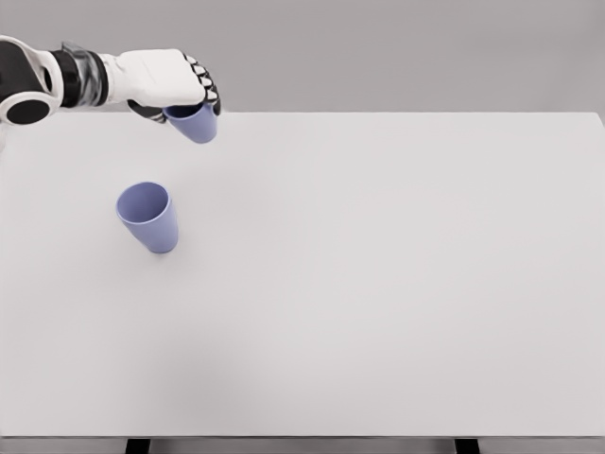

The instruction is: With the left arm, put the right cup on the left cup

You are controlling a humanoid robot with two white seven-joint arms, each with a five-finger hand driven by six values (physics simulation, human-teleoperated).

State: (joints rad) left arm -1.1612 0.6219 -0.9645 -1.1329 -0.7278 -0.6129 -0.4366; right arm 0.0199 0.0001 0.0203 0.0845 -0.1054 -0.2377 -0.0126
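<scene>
**Left hand holds one blue cup near the table's far edge; a second stands in front of it**

An open, empty blue cup (148, 217) stands upright on the white table (378, 284), toward its left side. Behind it, near the far edge, the left hand (175, 85) has its fingers (206, 87) wrapped around a second blue cup (196, 123), which hangs below the palm, well apart from the standing cup. The white left arm reaches in from the upper left.

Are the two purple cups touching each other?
Apart. The head view shows bare white table between the cup held in the left hand, the held cup, and the standing cup.
</scene>
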